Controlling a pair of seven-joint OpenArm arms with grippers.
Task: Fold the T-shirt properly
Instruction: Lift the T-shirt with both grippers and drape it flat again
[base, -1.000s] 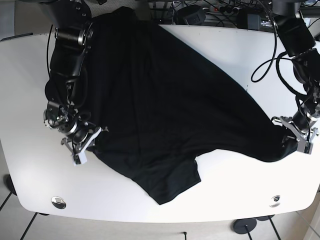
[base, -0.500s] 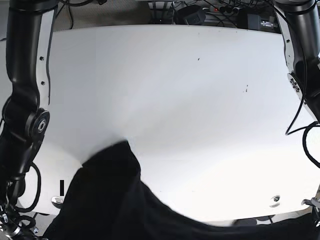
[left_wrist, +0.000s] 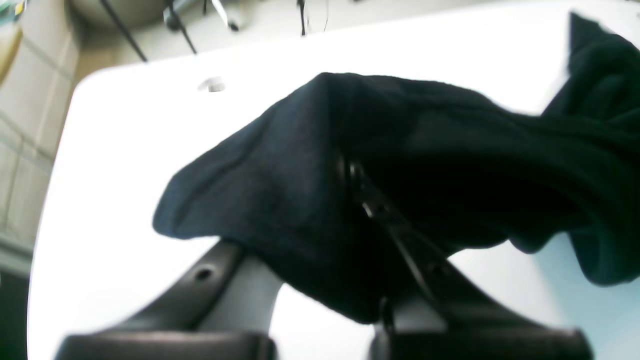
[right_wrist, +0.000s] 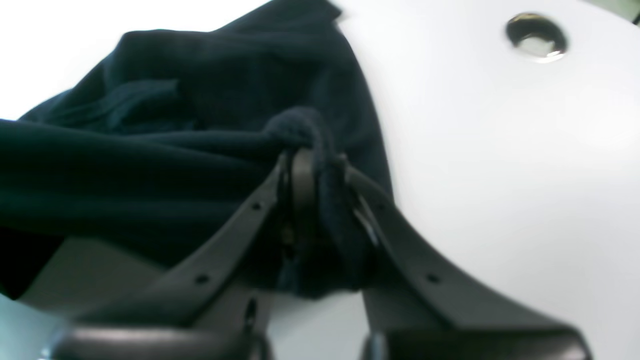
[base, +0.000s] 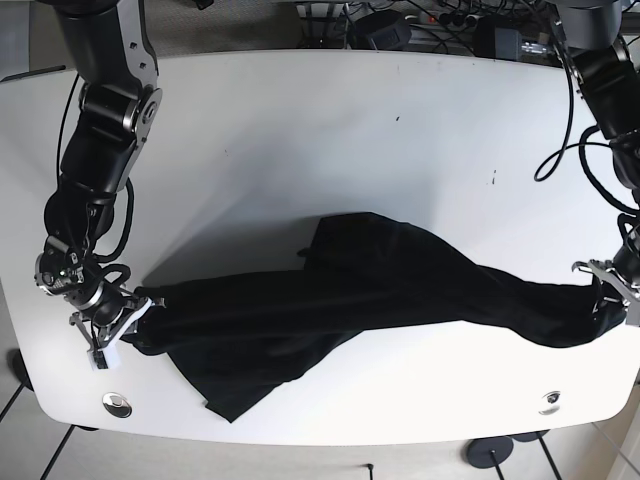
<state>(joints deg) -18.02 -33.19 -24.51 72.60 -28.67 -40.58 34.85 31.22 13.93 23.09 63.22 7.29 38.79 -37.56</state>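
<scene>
white rounded tabletop (base: 330, 130) bare across its far half; black cotton t-shirt (base: 360, 290) stretched in a twisted, rumpled band along the near half, strung between the two arms, one loose flap trailing toward the near edge beside a small metal grommet (base: 117, 404)

right gripper (right_wrist: 320, 165) at the base view's left end, clamped on a thin bit of dark cloth, fingers (right_wrist: 235, 225) pinched together around it in the wrist view; left gripper (left_wrist: 350, 175) at the opposite end near the table's right edge, likewise closed on fabric, which drapes over and hides most of the fingertips

judged as a spreading or flattening step, garment far from flat and no clean fold yet made; done well by drawing both ends evenly apart and away from the near edge, keeping the cloth low over the surface so the twist unwinds instead of tightening, then laying it down with hem and shoulders square before releasing

risk worth watching: each pinch holding only a thin bit of cloth, but layers likely to stay folded under on set-down; loose flap prone to slipping off the near edge if dragged further that way; regrasp at true corners probably needed
</scene>
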